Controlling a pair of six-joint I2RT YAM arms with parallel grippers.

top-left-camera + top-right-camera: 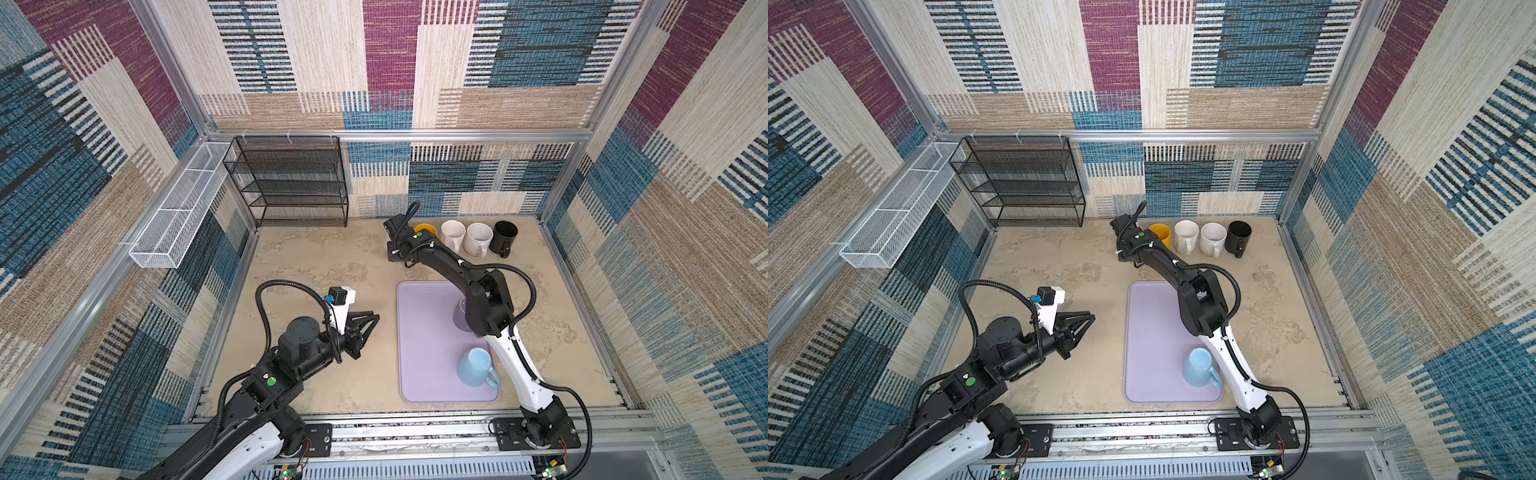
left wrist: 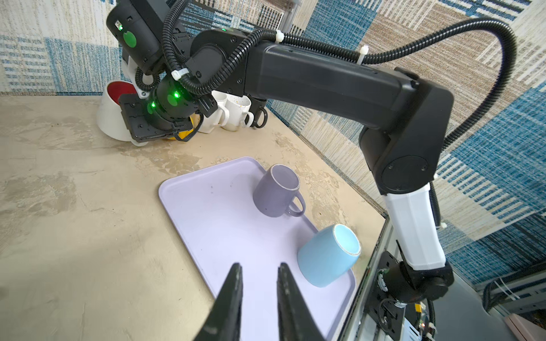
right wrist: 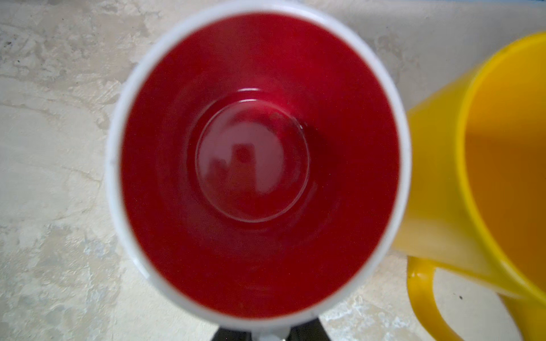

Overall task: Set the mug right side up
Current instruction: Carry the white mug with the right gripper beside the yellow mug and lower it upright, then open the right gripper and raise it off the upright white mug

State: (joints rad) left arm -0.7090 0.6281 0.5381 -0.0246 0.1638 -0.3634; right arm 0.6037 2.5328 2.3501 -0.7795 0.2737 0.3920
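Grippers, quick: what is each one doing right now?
Left gripper: slightly open, empty.
Right gripper: shut on the white mug with red inside.

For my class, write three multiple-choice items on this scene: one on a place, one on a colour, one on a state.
1. Where is the blue mug? A on the tray; B on the black shelf; C in the white basket.
2. The inside of the white mug in the right gripper is: A yellow; B red; C blue.
3. The left gripper: A grips the tray; B grips the blue mug; C holds nothing.
Key: 1 A, it rests on the tray's near end; 2 B, the right wrist view looks into red; 3 C, nothing lies between its fingers.
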